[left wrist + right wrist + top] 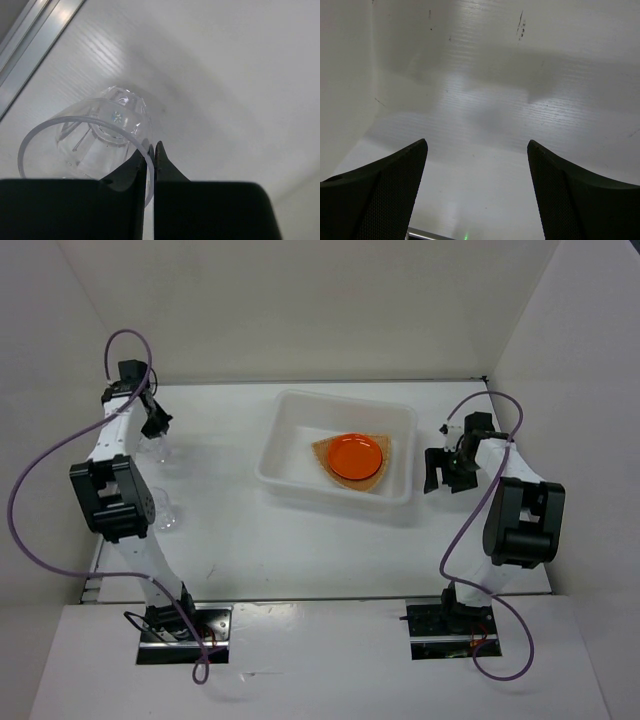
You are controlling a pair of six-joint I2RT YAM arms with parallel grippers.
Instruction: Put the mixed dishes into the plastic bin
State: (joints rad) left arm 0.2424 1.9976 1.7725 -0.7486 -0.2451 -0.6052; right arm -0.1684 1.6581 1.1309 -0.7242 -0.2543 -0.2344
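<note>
Progress: tan woven plate point(322, 452) and round orange plate point(354, 456) lie in white plastic bin point(285, 425), right of my left pincer point(151, 148); it clamps one clear cup point(100, 132) by its wall; second clear cup point(166, 518) stands nearer my base; right pincer point(476, 141) gapes, empty.

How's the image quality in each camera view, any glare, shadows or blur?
Top external: even soft light, faint shadows beside the plastic bin. Left wrist: glare on the metal rail, clear cup sharp, left tool a black silhouette. Right wrist: broad soft shadows on the table, right tool dark.

No legible text, label, brand, number or sign on any surface in any of the views.
</note>
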